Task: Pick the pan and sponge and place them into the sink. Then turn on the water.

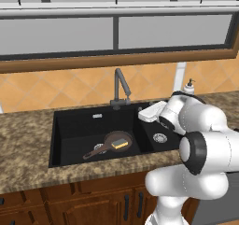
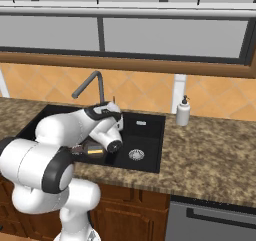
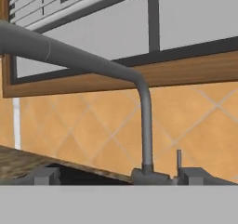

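Note:
The dark brown pan (image 1: 112, 141) lies in the large basin of the black sink (image 1: 74, 126), its handle pointing front-left. The yellow sponge (image 1: 121, 144) rests inside the pan. In the right base view my arm covers most of the pan (image 2: 93, 149). My gripper (image 1: 149, 113) hovers over the divider between the basins, just right of the dark grey faucet (image 1: 120, 86). In the hand view the faucet's gooseneck (image 3: 145, 125) rises close ahead. My gripper (image 3: 120, 176) is open, its fingertips (image 3: 46, 175) wide apart with nothing between them. No water shows.
A white soap dispenser (image 2: 183, 112) stands on the granite counter (image 2: 210, 155) right of the sink. The small basin has a silver drain (image 2: 136, 154). A thin lever (image 3: 179, 159) sticks up beside the faucet base. Tiled wall and window sill lie behind.

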You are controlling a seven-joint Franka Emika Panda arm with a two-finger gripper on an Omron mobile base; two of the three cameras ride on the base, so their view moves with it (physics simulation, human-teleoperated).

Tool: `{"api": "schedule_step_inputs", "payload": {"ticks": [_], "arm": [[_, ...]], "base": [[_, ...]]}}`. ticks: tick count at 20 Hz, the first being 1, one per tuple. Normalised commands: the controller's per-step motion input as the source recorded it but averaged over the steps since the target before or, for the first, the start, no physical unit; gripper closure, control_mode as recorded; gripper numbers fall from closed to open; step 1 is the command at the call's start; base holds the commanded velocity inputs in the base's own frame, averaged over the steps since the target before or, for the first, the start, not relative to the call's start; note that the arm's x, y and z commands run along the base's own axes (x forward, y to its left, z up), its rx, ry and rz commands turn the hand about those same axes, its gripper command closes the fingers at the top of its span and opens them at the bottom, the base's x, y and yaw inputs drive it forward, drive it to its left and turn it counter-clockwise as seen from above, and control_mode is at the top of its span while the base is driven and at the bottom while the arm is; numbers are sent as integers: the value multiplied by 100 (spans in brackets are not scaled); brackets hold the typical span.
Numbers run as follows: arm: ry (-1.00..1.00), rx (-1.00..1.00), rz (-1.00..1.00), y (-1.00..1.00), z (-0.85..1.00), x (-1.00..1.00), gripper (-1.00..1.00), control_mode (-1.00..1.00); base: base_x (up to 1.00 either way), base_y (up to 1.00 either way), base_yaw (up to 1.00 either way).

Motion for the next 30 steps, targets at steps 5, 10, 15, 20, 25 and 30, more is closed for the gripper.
{"api": "schedule_step_inputs", "payload": {"ticks": [5,10,15,20,25,30], "arm": [[-18,14,0,0,23,0,-100,-100],[-8,7,-3,0,9,6,-100,-100],[0,0,-5,0,2,10,-100,-100],[0,0,0,0,0,12,-100,-100],[1,0,0,0,0,32,-100,-100],[0,0,0,0,0,35,-100,-100]], "base": [[0,0,0],[0,0,0],[0,0,0],[0,0,0],[0,0,0],[0,0,0]]}}
